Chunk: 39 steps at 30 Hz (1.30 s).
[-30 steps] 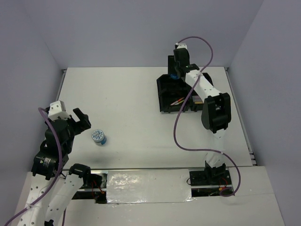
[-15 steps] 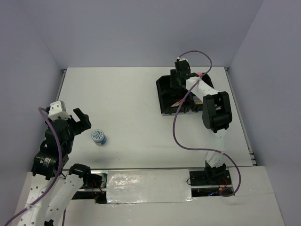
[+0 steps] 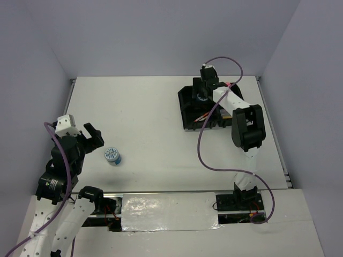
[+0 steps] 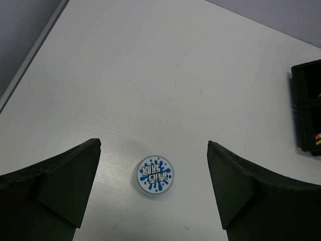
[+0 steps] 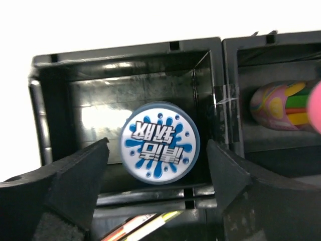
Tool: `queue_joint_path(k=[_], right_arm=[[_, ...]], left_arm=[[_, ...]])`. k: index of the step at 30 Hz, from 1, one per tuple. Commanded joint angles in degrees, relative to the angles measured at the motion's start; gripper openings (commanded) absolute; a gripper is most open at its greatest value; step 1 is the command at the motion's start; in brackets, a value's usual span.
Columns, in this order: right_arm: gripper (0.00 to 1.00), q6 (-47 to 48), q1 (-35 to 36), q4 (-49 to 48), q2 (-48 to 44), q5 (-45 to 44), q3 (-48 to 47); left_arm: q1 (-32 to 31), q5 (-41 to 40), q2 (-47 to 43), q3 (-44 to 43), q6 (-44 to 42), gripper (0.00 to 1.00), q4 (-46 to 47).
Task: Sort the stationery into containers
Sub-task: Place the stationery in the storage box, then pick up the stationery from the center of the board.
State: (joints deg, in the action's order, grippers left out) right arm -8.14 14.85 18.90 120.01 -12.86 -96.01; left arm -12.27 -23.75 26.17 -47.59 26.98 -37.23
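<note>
One blue-white tub lies on the table by my left gripper (image 3: 88, 136), which is open and empty. In the left wrist view the tub (image 4: 154, 174) lies flat below the gap of that gripper (image 4: 153, 145). My right gripper (image 3: 202, 94) hangs open over the black tray (image 3: 185, 107). In the right wrist view a second tub lies in a tray compartment (image 5: 125, 55), between the spread fingers (image 5: 75, 175) and apart from both.
The compartment to the right holds a multi-coloured container with a pink end (image 5: 281, 105). Thin orange and yellow pens (image 5: 145, 226) lie in the nearer compartment. The tray's corner shows at the right edge of the left wrist view (image 4: 308, 115). Walls enclose the table.
My right gripper has come down from above the tray into its far compartment, and the tub now lies there free of the fingers. The left arm has not moved.
</note>
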Motion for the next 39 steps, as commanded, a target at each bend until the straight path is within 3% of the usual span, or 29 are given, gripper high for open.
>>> queue_joint_path(k=[1, 3, 7, 10, 12, 17, 18, 22, 27, 32, 39], right_arm=[[0.87, -1.17, -0.17, -1.4, -7.23, 1.52, -2.17], [1.0, -0.91, 0.0, -1.41, -8.99, 1.26, -1.91], [1.0, -1.44, 0.88, 1.23, -10.75, 1.34, -3.05], [1.0, -0.83, 6.49, 1.14, -14.88, 6.69, 0.28], [1.0, -0.91, 13.51, 0.8, -17.16, 10.38, 5.09], [1.0, -0.56, 30.56, -14.92, -23.68, 20.23, 19.52], [1.0, -0.12, 36.16, -16.68, -23.5, 20.42, 21.37], [1.0, 4.79, 45.5, -24.76, -18.95, 17.43, 22.27], [1.0, 6.82, 49.3, -29.97, -10.69, 18.23, 18.32], [1.0, 9.37, 51.24, -26.37, -2.6, 17.62, 7.87], [1.0, 10.34, 52.03, -24.35, 4.88, 17.69, 1.97]], left_arm=[[0.32, 0.46, 0.11, 0.13, -0.97, 0.99, 2.87], [0.23, 0.46, 0.19, 0.13, -1.05, 0.99, 2.96], [0.32, 0.28, 0.28, 0.05, -0.97, 0.99, 2.87], [0.41, -1.03, 0.28, -0.31, -0.01, 0.99, 2.17], [1.02, -6.02, 0.63, -0.74, 1.57, 0.99, -0.28], [3.39, -19.39, 1.16, -3.47, 9.92, 0.99, -7.93], [3.83, -21.76, 0.9, -3.64, 10.71, 0.99, -8.64], [4.45, -25.03, -0.33, -4.61, 14.06, 0.99, -11.81], [4.71, -22.23, -3.5, -3.38, 11.52, 0.99, -9.18], [4.71, -18.79, -3.15, -2.41, 8.88, 0.99, -6.36], [4.71, -16.86, -2.09, -2.15, 7.56, 0.99, -5.22]])
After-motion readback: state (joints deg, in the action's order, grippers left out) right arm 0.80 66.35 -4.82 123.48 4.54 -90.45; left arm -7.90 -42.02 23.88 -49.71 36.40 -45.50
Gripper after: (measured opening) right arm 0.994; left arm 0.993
